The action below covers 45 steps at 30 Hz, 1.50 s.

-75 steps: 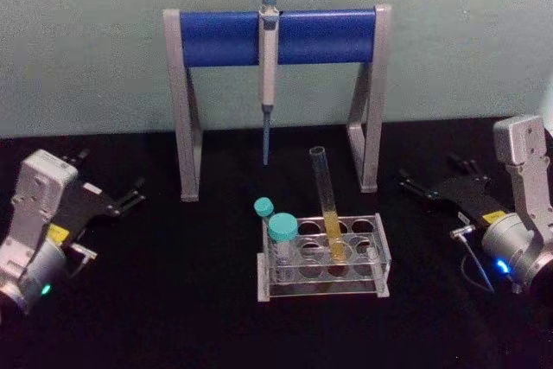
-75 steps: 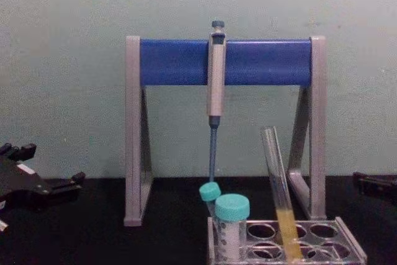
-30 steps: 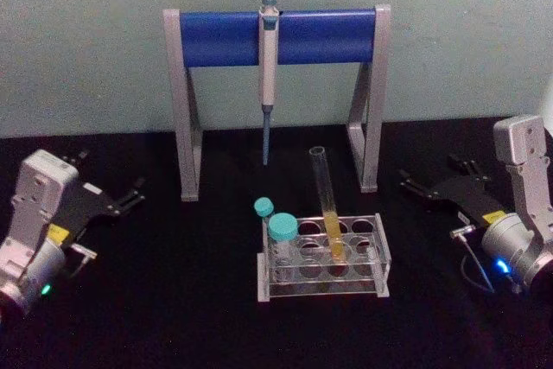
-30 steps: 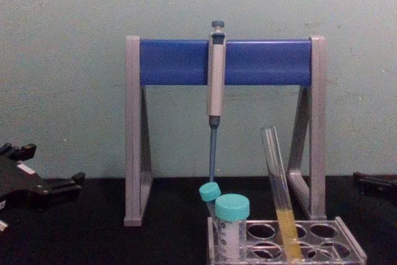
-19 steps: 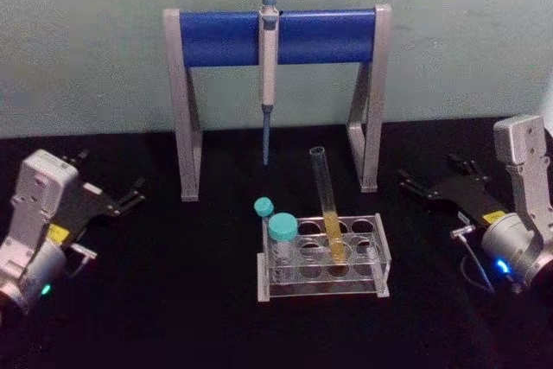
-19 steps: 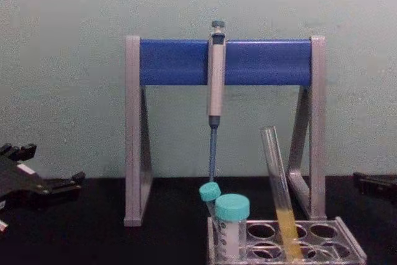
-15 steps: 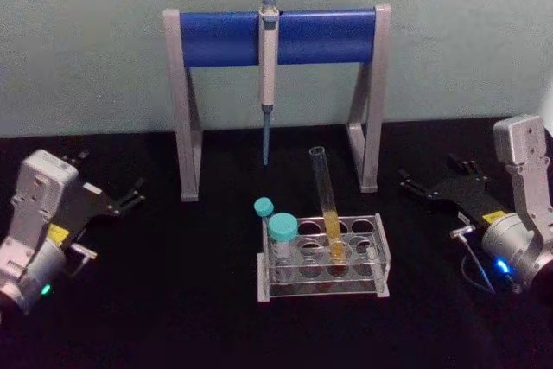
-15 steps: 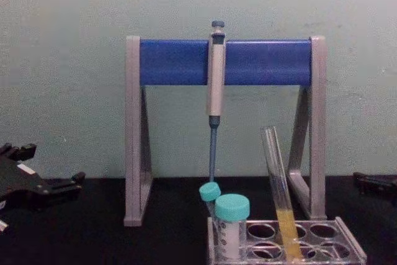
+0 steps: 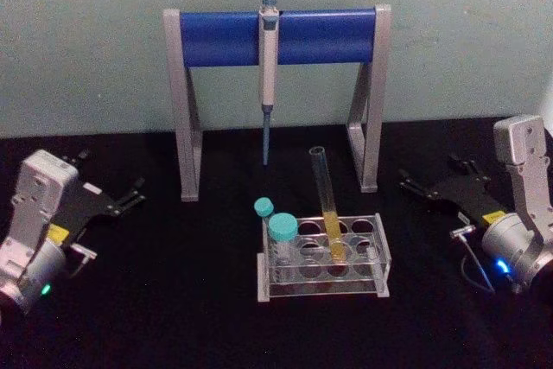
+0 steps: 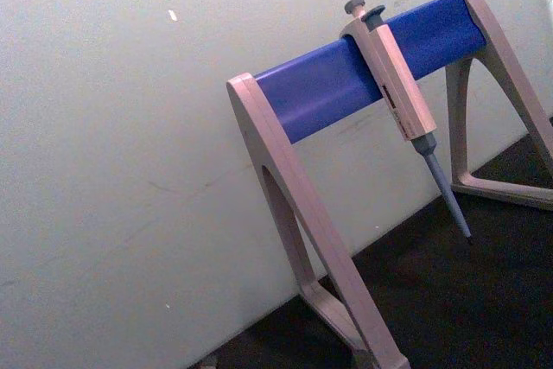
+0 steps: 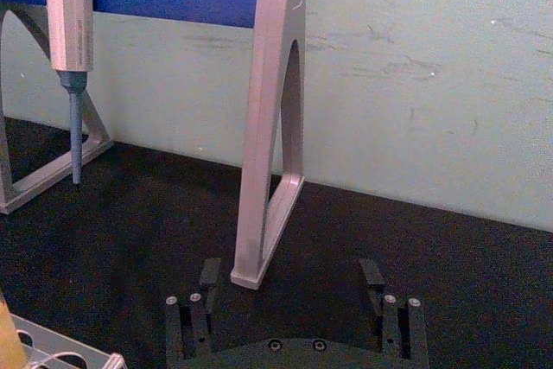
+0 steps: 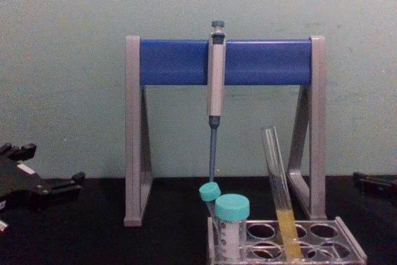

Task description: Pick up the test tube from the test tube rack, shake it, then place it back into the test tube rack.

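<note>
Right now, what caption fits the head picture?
Test tube leans in its rack; open left gripper and right gripper wait apart.

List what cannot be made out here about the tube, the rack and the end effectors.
- Test tube: its round bottom, blurred behind the test tube rack walls in the head view; cut off by the bottom edge in the chest view.
- Left end effector: open; partly cut off by the chest view's left edge.
- Right end effector: open; fingertips partly cut off by the chest view's right edge.

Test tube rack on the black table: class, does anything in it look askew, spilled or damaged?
The test tube and the small teal-capped tube stand out: they lean in the test tube rack instead of standing upright. No spill or damage shows.
</note>
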Each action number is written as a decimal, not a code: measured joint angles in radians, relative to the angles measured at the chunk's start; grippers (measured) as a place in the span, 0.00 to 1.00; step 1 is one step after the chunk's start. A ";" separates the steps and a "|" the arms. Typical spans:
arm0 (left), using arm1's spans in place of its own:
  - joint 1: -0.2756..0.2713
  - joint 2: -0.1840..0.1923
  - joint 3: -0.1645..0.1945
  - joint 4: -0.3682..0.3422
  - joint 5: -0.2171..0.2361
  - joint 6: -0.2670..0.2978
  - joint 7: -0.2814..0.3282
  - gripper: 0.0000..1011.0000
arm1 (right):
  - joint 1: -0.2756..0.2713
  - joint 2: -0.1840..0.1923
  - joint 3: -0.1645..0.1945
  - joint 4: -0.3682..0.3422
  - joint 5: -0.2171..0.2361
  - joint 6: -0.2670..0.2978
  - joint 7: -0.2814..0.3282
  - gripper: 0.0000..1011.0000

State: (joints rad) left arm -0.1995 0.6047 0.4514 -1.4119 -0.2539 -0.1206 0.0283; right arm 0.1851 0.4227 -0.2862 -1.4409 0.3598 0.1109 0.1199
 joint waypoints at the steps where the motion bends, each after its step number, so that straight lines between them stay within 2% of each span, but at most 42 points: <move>1: 0.000 0.000 0.000 0.000 0.000 0.000 0.000 0.99 | 0.000 0.000 0.000 0.000 0.000 0.000 0.000 0.99; 45: 0.000 0.000 0.000 0.000 0.000 0.000 0.000 0.99 | 0.000 0.000 0.000 0.000 0.000 0.000 0.000 0.99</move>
State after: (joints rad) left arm -0.1995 0.6047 0.4514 -1.4120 -0.2539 -0.1205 0.0283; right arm 0.1851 0.4226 -0.2863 -1.4409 0.3598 0.1108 0.1199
